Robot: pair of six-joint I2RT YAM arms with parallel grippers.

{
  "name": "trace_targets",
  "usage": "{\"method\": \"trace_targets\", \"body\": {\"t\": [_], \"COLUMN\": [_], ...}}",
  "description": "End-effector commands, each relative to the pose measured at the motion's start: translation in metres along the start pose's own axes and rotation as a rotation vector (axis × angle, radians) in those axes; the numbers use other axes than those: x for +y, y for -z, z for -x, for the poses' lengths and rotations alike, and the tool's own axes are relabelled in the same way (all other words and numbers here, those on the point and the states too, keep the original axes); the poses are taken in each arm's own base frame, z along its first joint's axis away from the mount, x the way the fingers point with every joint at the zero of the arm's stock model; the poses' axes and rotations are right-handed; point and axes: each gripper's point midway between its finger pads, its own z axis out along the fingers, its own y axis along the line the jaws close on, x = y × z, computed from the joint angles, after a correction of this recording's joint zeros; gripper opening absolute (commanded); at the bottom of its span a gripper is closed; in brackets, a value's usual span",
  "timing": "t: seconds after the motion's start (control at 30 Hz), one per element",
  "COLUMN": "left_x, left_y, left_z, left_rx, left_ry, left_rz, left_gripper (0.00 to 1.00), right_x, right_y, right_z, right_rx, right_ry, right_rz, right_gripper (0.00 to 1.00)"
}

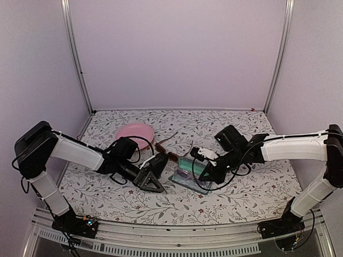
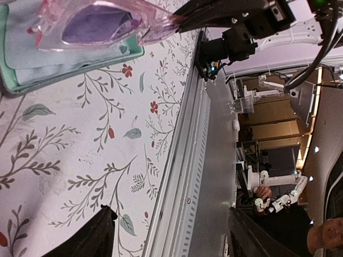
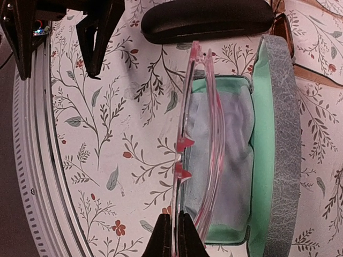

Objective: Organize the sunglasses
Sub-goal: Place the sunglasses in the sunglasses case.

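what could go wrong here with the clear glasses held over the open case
1. The right hand pinches the pale glasses only at one end of the thin frame, so they might twist or slip.
2. The frame hangs roughly over the near wall of the open case. Released now, it could land on the rim rather than inside.
3. The open left hand sits close to the black case, so a wide swing could bump either.

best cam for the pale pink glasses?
Right wrist: the pale pink glasses show nearly end to end, pinched in the right gripper over the open case. Left wrist catches only one lens at the top edge; top external, a small blur.
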Motion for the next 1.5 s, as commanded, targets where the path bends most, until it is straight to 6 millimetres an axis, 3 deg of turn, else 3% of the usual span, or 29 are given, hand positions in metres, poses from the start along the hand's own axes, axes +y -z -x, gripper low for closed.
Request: {"method": "trace_targets", "body": {"t": [0.0,0.3,0.73,1.2,1.47], "left_x": [-0.003,-0.004,-0.003,-0.003,-0.003], "left_y": [0.004,0.004,0.004,0.004,0.003], "left_z": [0.009,0.009,0.009,0.010,0.010], "left_rx": [-0.029,-0.033,-0.032,-0.034,-0.034], "left_ry": [-0.026,-0.030,-0.029,-0.029,-0.027], "left_rz": [-0.004,0.001,0.002,0.001,0.000], "left_gripper": [0.73,0.73,0.73,0.73,0.73], "right_x": [0.000,-0.005,-0.011,-0.018,-0.020], "right_y": [-0.009,-0.025,-0.029,-0.023,-0.011], "right_z": [-0.003,-0.010,-0.017,-0.012,-0.005], "right_rx": [-0.011,0.017,0.044,0.049,0.027], "right_ry": [-0.030,-0.044,-0.051,-0.057,-0.056], "right_rz": [0.027,0.032,0.019,-0.029,-0.065], "right_gripper": [0.00,0.00,0.01,0.24,0.26]}}
